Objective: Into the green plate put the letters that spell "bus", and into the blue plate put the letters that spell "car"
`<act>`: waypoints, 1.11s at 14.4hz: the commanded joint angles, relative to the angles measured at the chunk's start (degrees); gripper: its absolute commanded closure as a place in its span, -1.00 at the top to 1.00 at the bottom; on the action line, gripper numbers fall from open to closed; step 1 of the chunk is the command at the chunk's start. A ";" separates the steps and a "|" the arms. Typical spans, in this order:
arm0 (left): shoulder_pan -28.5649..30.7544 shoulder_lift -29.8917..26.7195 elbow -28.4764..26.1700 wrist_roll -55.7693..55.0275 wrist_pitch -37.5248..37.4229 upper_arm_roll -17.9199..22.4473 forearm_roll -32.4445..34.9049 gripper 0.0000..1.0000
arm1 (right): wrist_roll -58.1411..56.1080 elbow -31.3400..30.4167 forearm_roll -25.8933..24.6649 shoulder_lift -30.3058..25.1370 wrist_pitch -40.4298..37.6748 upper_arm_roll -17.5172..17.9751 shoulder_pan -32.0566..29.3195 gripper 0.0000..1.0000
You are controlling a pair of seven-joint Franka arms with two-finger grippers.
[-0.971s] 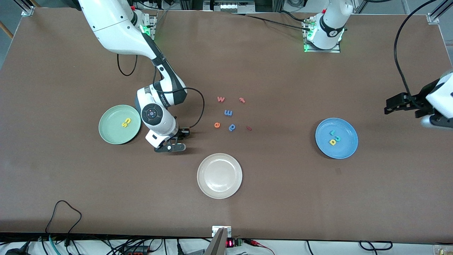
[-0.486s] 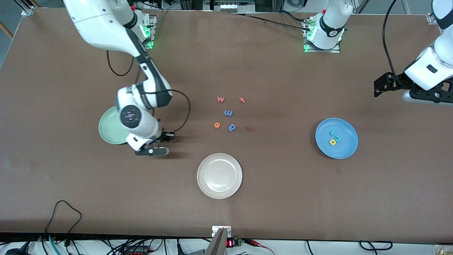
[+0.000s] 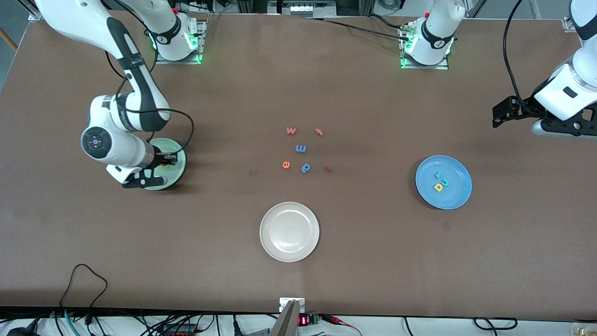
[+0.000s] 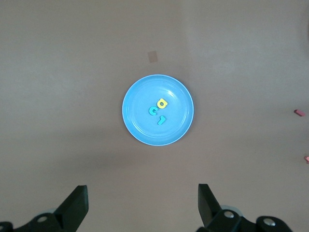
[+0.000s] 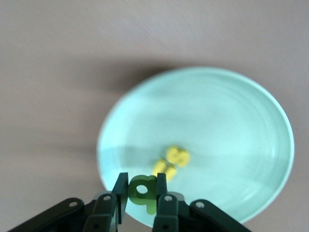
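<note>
My right gripper [image 3: 161, 163] [image 5: 142, 189] hangs over the green plate [image 3: 179, 169] [image 5: 231, 111], shut on the green b [image 5: 144, 192]. The yellow s [image 5: 177, 155] and yellow u [image 5: 163, 168] lie together in that plate. At the left arm's end of the table the blue plate [image 3: 454, 196] [image 4: 140, 104] holds the yellow a [image 3: 438, 187] [image 4: 161, 102], teal c [image 3: 445, 182] [image 4: 153, 111] and teal r [image 3: 438, 175] [image 4: 162, 119]. My left gripper [image 3: 501, 113] [image 4: 143, 205] waits open and empty, high above the table beside the blue plate.
A cream-white plate [image 3: 268, 242] sits nearest the front camera at mid-table. Loose letters lie in a cluster at the table's centre: salmon w [image 3: 291, 130], salmon t [image 3: 319, 131], blue m [image 3: 301, 149], orange e [image 3: 286, 164], blue p [image 3: 306, 167] and a small red piece [image 3: 328, 169].
My right arm has swung toward its own end of the table and now holds the green b over the green plate. The left arm moved a little away from the front camera earlier and has since stayed almost still.
</note>
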 commanded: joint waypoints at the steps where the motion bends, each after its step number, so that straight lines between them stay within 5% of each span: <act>1: 2.87 -1.04 -0.86 -0.31 -0.34 -2.88 -0.96 1.00 | -0.87 -3.02 -0.92 -1.39 0.57 1.01 -2.30 -0.35; 2: 2.96 -1.04 -0.86 -0.31 -0.43 -3.06 -0.96 1.00 | -0.87 -3.37 -1.01 -1.30 0.66 1.01 -2.56 -0.07; 3: 2.88 -1.04 -0.86 -0.40 -0.60 -3.06 -0.96 1.00 | -0.87 -3.28 -1.01 -1.30 0.66 1.01 -2.91 0.59; 4: 2.79 -0.96 -0.60 -0.40 -0.95 -3.15 -0.96 1.00 | -0.87 -3.02 -1.01 -1.47 0.57 1.01 -3.09 1.00; 8: 2.35 -1.04 -0.07 -0.31 -2.18 -3.15 -0.96 1.00 | -0.96 0.92 -0.93 -5.68 -1.87 1.10 -2.92 1.00; 14: 2.17 -1.04 0.37 -0.40 -2.54 -4.11 -0.87 1.00 | -0.87 24.54 -1.01 -11.31 -26.99 0.92 -2.83 1.00; 16: 2.26 -1.13 0.37 -0.40 -3.32 -4.29 -0.96 1.00 | -1.22 26.07 -2.67 -14.81 -30.26 0.05 -2.92 1.00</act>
